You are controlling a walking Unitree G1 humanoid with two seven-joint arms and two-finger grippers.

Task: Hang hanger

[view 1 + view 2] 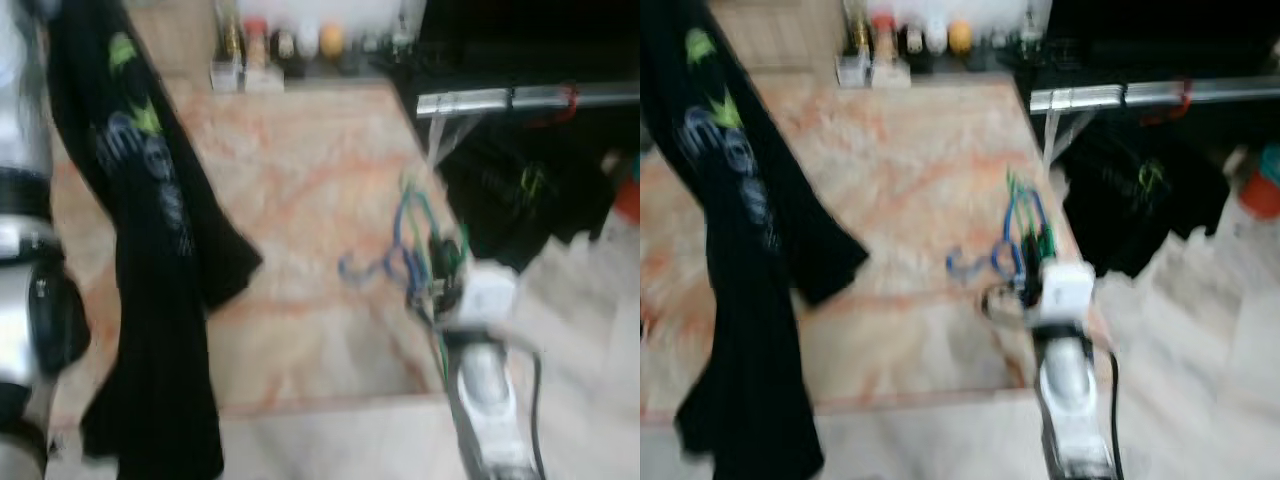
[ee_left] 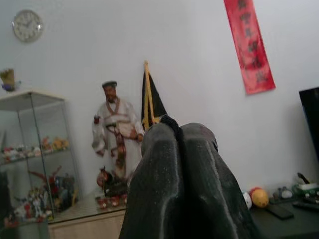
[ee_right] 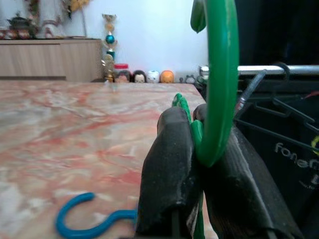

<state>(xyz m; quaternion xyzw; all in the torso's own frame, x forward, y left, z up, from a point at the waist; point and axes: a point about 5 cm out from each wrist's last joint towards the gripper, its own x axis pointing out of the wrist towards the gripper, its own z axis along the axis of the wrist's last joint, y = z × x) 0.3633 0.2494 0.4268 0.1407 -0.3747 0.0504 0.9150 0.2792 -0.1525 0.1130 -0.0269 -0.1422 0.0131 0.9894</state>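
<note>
Glossy green plastic on the hanger (image 3: pixel 219 84), smooth and catching light, pinched between matt black rubbery fingers (image 3: pixel 169 169) of the right gripper (image 3: pixel 197 149). Lower left of that view, a blue hanger hook (image 3: pixel 87 221), shiny plastic too. The tabletop (image 1: pixel 300 190) is polished pink-veined marble. Upper right, a bright metal rail (image 1: pixel 520 98). Left side, a black T-shirt (image 1: pixel 150 260) in soft matt cloth. The left gripper (image 2: pixel 182 184) has dull, speckled black fingers.

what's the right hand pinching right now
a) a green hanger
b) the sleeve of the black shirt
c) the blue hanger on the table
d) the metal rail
a: in the right wrist view the right hand has its black fingers shut on the green hanger, while the blue hanger lies on the table beside it and the metal rail stands apart behind.
</note>
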